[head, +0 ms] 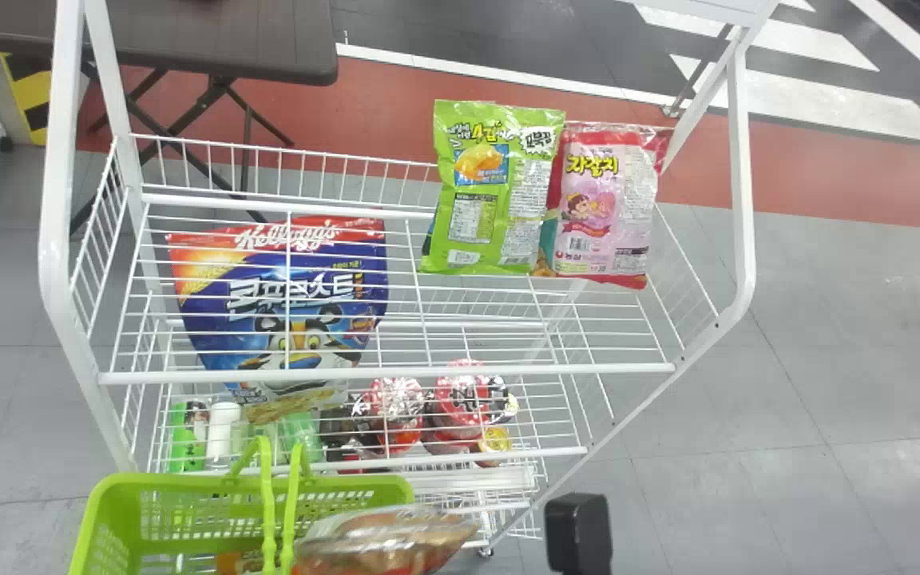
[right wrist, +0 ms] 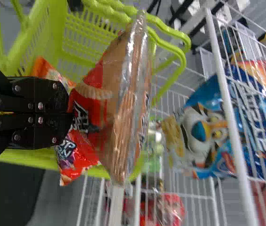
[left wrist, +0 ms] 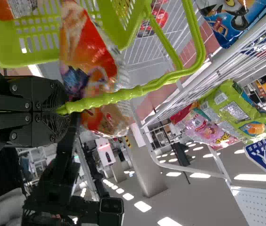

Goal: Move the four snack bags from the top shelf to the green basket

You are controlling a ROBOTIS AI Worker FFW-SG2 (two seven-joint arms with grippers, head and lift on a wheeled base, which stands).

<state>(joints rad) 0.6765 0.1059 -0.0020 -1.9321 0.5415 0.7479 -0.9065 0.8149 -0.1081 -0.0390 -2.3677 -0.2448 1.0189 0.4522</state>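
The right gripper's black mount is at the head view's bottom edge; in the right wrist view my right gripper is shut on a brown-and-red snack bag. That bag hangs at the green basket's right side, over or beside its rim; which one I cannot tell. My left gripper is shut on a handle of the green basket. Red-orange packaging shows at the basket. On the top shelf, a green snack bag and a pink one lean at the back right.
A blue cereal bag is behind the wire at the rack's left. Red-lidded cups and bottles stand lower down. White rack posts rise at both sides, and a dark table is behind.
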